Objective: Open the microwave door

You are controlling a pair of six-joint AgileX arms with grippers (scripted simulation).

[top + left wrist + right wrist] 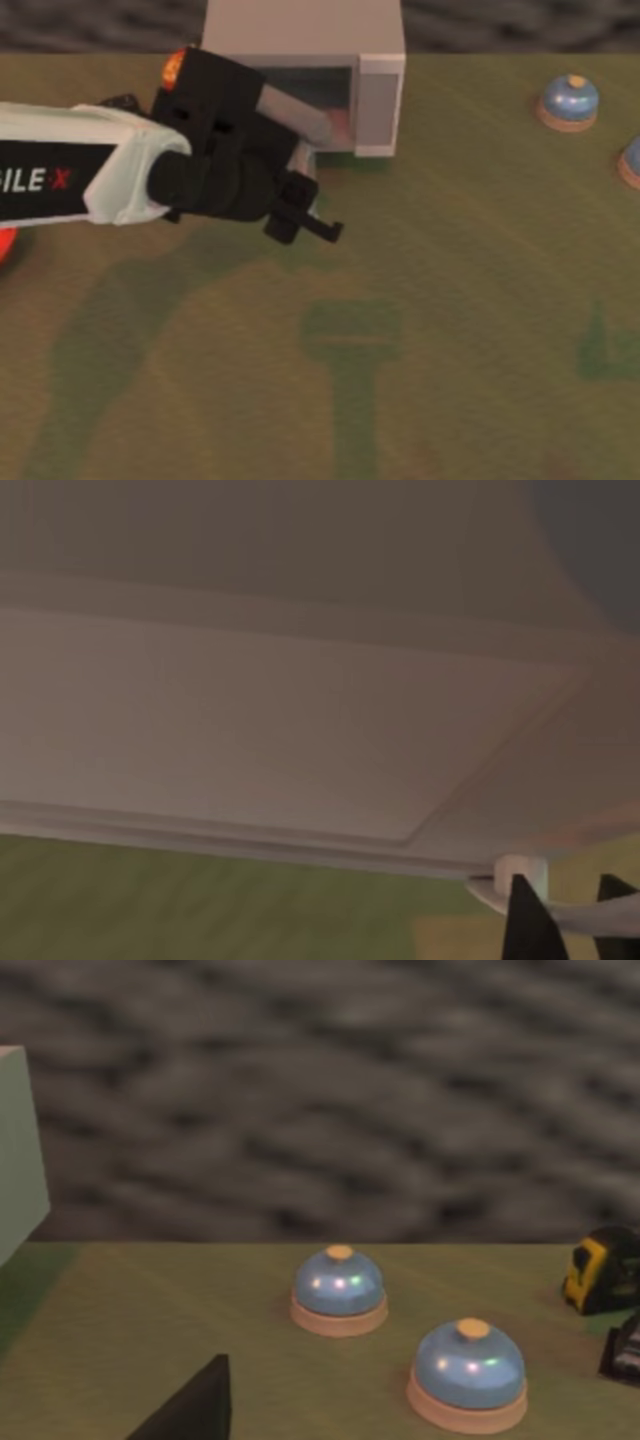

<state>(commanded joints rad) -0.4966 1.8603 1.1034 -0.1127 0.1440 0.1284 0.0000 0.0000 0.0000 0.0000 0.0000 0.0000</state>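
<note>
1. The microwave door (290, 112) stands swung out from the front of the microwave (305, 35), which sits at the far edge of the table (450, 300), left of centre in the top view; the pinkish cavity shows behind the door, and the narrow control strip sits on the cavity's right.
2. The left gripper (312, 218) hangs just in front of the door's free edge, its dark fingers pointing toward the table's right side.
3. In the left wrist view, the door's framed panel (260, 730) fills most of the picture, and the left gripper's two dark fingertips (525, 920) sit below and to the right of a small pale handle piece at the door's lower corner; the fingers stand apart at the handle bar.
4. Well to the right of the left gripper, two blue service bells (568, 102) on tan bases rest near the table's far right edge; the right wrist view shows the same bells (338, 1292) side by side.
5. Beyond the bells in the right wrist view, a yellow-and-black tape measure (600, 1270) lies on the table.
6. The right gripper cannot be judged; only a dark sliver shows in its own view.
</note>
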